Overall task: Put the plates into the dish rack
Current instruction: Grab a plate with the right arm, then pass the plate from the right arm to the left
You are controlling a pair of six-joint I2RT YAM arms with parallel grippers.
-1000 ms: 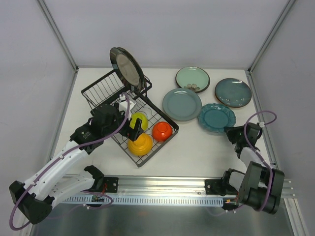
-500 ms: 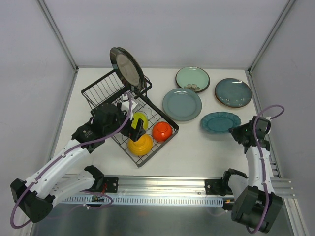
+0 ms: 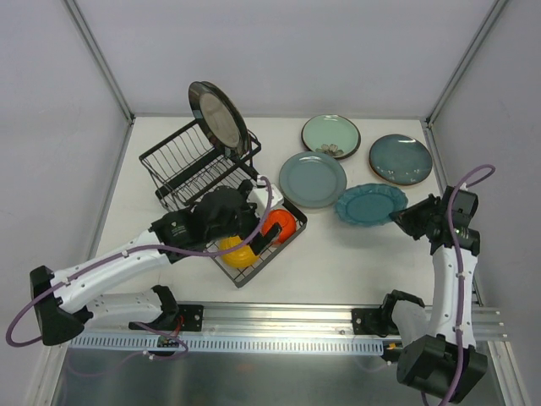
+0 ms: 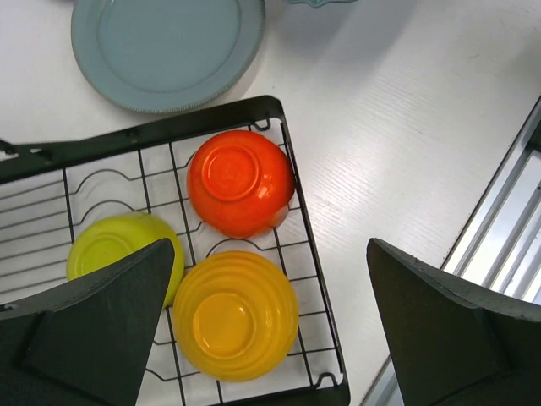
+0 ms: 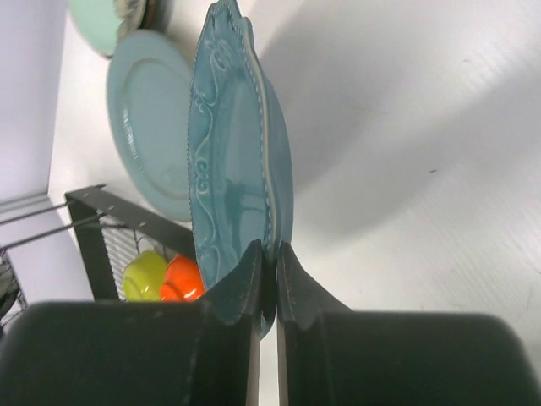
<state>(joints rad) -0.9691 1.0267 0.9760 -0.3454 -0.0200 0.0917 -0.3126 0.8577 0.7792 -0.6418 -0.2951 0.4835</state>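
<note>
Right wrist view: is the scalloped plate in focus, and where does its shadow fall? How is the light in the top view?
Right wrist view: the scalloped plate is sharp, its relief readable; its soft shadow falls on the table at picture right; the right gripper is dark, featureless. Top external view: even light, faint shadows.

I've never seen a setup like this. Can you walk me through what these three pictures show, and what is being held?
Two white robot arms stand at the near edge of a table. The wide picture looks down from above and behind them; the other two come from a camera on each wrist. The right gripper is shut on the rim of a scalloped teal plate, tipped up on edge. The left gripper is open and empty above three upturned bowls in the black dish rack, where a dark plate stands slotted. Flat on the table lie a mint green plate, a grey-blue plate and a dark teal plate.
</note>
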